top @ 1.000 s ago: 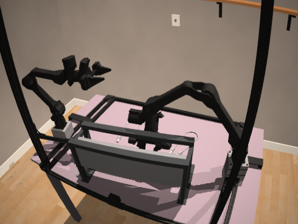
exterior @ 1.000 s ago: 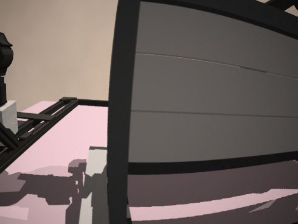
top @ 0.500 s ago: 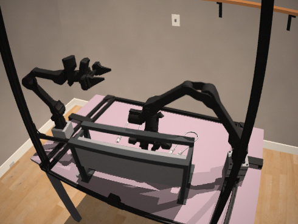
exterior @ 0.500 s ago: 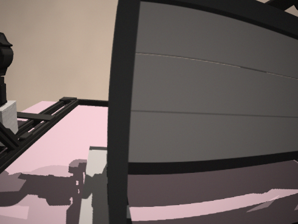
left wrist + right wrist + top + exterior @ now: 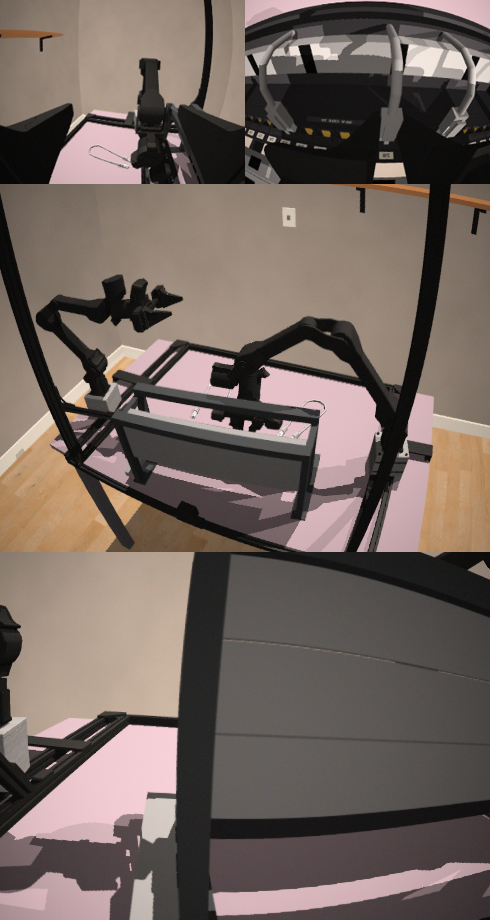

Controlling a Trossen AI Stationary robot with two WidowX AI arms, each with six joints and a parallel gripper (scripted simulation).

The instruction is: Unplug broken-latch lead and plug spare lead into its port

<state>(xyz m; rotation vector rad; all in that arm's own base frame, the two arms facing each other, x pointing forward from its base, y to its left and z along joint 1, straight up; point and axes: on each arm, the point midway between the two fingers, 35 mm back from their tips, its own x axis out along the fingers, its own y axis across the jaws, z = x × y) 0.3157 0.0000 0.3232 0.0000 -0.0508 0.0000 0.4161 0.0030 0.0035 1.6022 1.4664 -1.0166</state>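
Note:
The patch panel rack (image 5: 215, 454) (image 5: 350, 702) stands across the pink table (image 5: 345, 434), its back toward the top and exterior views. In the right wrist view three grey leads curve down into the panel: a left one (image 5: 275, 111), a middle one (image 5: 390, 119) and a right one (image 5: 455, 121). My right gripper (image 5: 245, 424) (image 5: 387, 116) reaches down behind the rack's top bar and is shut on the middle lead's plug. My left gripper (image 5: 167, 306) (image 5: 127, 110) is open and empty, high above the table's left end. Two spare leads (image 5: 195, 413) (image 5: 315, 404) (image 5: 107, 154) lie on the table behind the rack.
A black frame (image 5: 420, 334) surrounds the table, with rails along the far and left edges (image 5: 165, 359) (image 5: 75, 737). The right arm (image 5: 150, 107) arches over from its base at the table's right side (image 5: 390, 454). The left arm's base (image 5: 102, 396) (image 5: 12, 744) stands at the left edge.

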